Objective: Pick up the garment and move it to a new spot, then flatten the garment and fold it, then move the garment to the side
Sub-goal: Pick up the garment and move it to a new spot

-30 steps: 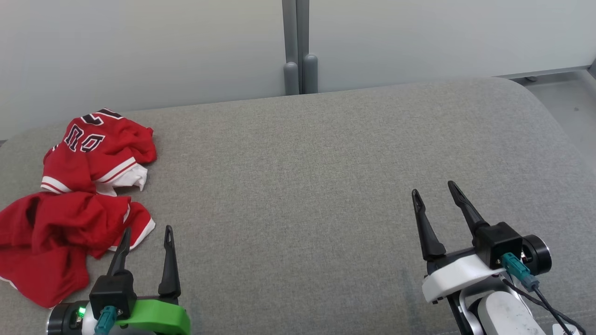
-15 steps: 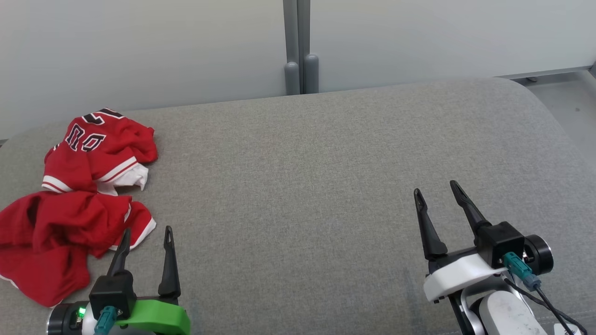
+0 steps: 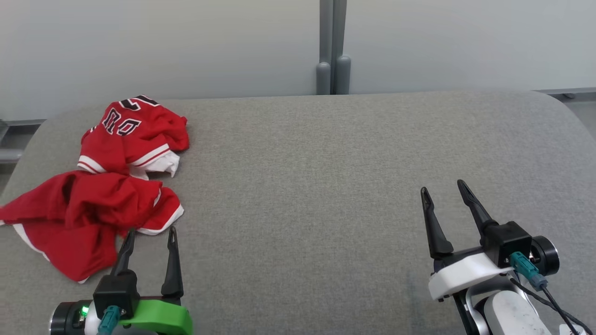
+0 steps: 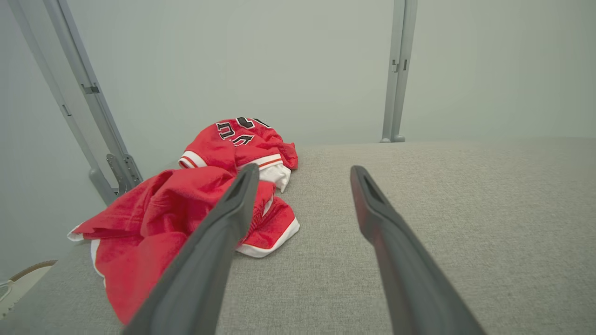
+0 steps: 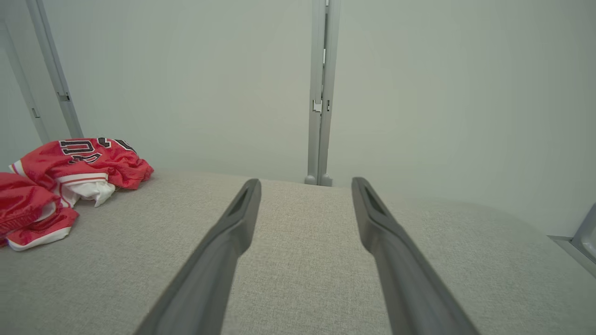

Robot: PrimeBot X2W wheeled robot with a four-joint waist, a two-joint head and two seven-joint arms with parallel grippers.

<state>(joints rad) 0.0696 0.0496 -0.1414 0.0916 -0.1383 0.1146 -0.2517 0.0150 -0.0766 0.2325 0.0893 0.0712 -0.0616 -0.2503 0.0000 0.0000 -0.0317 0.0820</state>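
A crumpled red garment [image 3: 107, 186] with white trim and dark lettering lies at the far left of the grey cushioned surface [image 3: 302, 186]; it also shows in the left wrist view [image 4: 186, 204] and the right wrist view [image 5: 60, 177]. My left gripper [image 3: 151, 232] stands open just in front of the garment's near edge, its left fingertip [image 3: 131, 234] level with the red cloth; whether it touches is unclear. Far off at the lower right, my right gripper [image 3: 442, 188] is open with nothing between its fingers.
Behind the surface rises a pale grey wall with a vertical grey post [image 3: 331, 46]. The surface's rounded far-right corner [image 3: 558, 102] drops off to the floor. Another slanted grey frame post [image 4: 84, 102] stands beyond the left edge.
The whole head view has shifted, so the camera turned left; the garment and post sit further right in the picture. Both grippers keep their places relative to the body and stay open.
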